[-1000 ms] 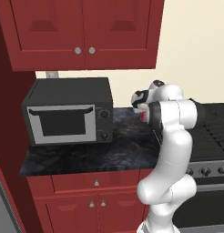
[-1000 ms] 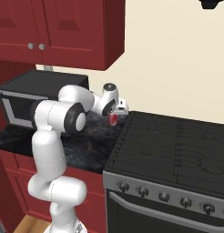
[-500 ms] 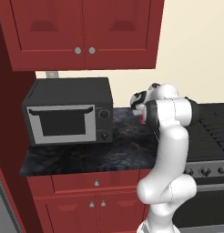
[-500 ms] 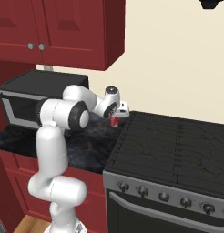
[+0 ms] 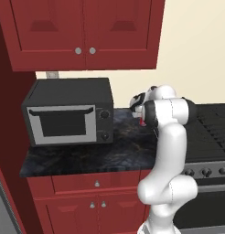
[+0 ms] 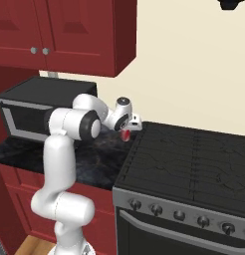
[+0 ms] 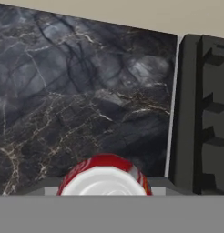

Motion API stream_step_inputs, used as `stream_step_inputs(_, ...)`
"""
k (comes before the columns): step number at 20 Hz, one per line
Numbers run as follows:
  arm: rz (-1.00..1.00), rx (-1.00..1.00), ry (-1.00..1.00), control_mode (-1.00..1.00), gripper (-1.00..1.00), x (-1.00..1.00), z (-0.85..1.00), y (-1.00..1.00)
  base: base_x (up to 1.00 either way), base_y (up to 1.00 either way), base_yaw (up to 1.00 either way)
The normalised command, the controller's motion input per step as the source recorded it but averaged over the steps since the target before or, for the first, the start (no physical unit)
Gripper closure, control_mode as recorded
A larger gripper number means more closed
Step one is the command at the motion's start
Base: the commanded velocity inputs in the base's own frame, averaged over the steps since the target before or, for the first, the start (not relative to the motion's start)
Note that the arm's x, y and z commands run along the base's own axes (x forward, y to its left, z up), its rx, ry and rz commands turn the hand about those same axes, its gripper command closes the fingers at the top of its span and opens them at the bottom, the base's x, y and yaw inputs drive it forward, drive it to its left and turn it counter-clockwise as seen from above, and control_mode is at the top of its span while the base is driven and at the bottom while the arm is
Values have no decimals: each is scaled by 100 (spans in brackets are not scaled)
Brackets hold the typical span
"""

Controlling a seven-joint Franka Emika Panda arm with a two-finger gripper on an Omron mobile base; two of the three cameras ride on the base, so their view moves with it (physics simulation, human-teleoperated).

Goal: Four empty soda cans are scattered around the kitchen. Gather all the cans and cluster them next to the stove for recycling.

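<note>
Red can (image 7: 104, 176): held in closed gripper (image 6: 126, 130), carried above black counter (image 7: 77, 104) just beside stove (image 6: 194, 159) edge. Since a second ago: hand has edged toward the wall end of the counter by the stove; can unreleased. Judged: set-down near stove next. Microwave (image 5: 68, 112) unmoved.

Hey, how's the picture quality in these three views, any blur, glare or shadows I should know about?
Left base view: flat, even rendered light, soft edges, no glare on the microwave. Right base view: equally even, stove grates slightly smeared, red can tiny at the gripper. Hand view: countertop marbling sharp, faint sheen, can top cropped low.
</note>
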Motion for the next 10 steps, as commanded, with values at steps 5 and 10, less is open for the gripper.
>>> stream_step_inputs(5, 0, 0, 1, -100, 100, 10, -27, 0, 0, 0, 0)
stream_step_inputs(10, 0, 0, 1, -100, -100, 4, -29, 0, 0, 0, 0)
